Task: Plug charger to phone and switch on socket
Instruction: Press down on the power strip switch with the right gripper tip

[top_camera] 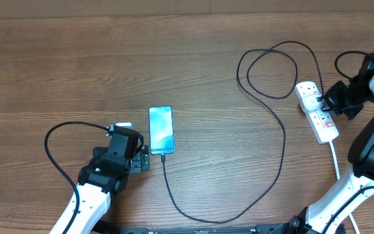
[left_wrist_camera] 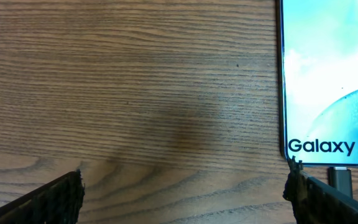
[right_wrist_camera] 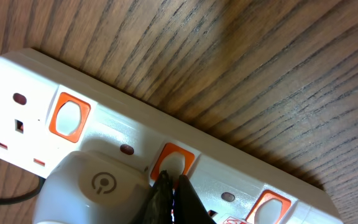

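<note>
The phone (top_camera: 162,130) lies flat with its light blue "Galaxy S24+" screen up; it also shows at the right of the left wrist view (left_wrist_camera: 331,81). The charger cable (top_camera: 283,146) runs in a long loop from the socket to the phone's near end, where its plug tip (left_wrist_camera: 340,177) sits in the port. My left gripper (left_wrist_camera: 185,193) is open and empty above the table just left of the phone. The white socket strip (top_camera: 317,110) lies at the right. My right gripper (right_wrist_camera: 174,186) is shut, its tips pressing the orange switch (right_wrist_camera: 174,160) beside the white charger plug (right_wrist_camera: 95,186).
Two more orange switches (right_wrist_camera: 67,116) (right_wrist_camera: 269,206) sit on the strip either side of the pressed one. The strip's white lead (top_camera: 336,162) runs toward the near edge. The left arm's thicker black cable (top_camera: 54,153) loops at the left.
</note>
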